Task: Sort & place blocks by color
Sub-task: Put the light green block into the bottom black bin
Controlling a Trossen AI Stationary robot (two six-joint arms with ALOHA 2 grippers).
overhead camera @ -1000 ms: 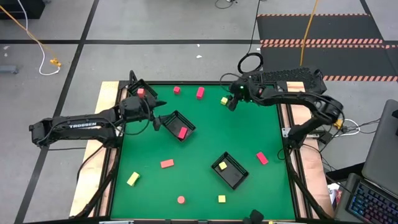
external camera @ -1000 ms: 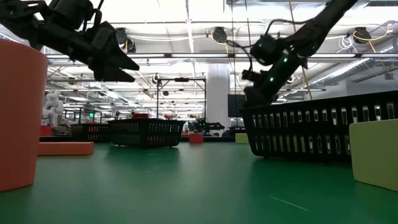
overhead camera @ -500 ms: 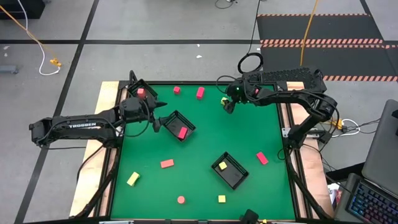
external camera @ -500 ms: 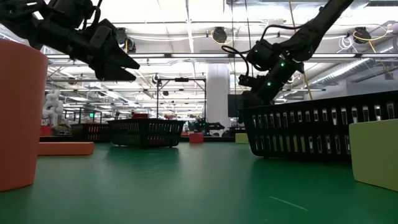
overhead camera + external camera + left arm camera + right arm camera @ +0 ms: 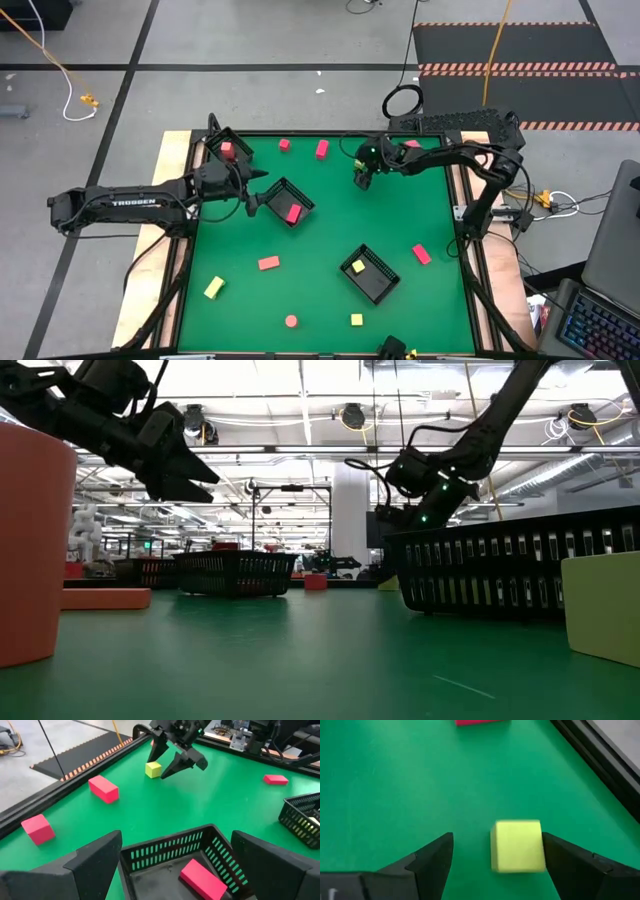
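Note:
A yellow cube (image 5: 517, 845) lies flat on the green mat near the table's far edge. My right gripper (image 5: 497, 837) is open and low over it, one finger on each side, the cube nearer one finger (image 5: 560, 855). The left wrist view shows the same cube (image 5: 153, 769) between those fingers. My left gripper (image 5: 255, 185) hangs open above the left rim of a black tray (image 5: 280, 187), which holds a pink bar (image 5: 293, 212). My right gripper slants down from the table's right over the yellow cube. One finger (image 5: 555, 852) stands right beside the cube's side (image 5: 539, 845). I cannot tell whether it touches. The cube rests on the mat.
A second tray (image 5: 378, 285) holds a yellow block (image 5: 358, 266). A third tray (image 5: 240, 152) at the far left holds a red one (image 5: 227, 148). Loose blocks lie at the far edge (image 5: 322, 149), right (image 5: 421, 254) and near side (image 5: 269, 263), (image 5: 214, 288), (image 5: 291, 321), (image 5: 356, 319).
My right gripper has come down and moved toward the table's left, onto the yellow cube, tipping a little more downward. The cube has stayed where it was.

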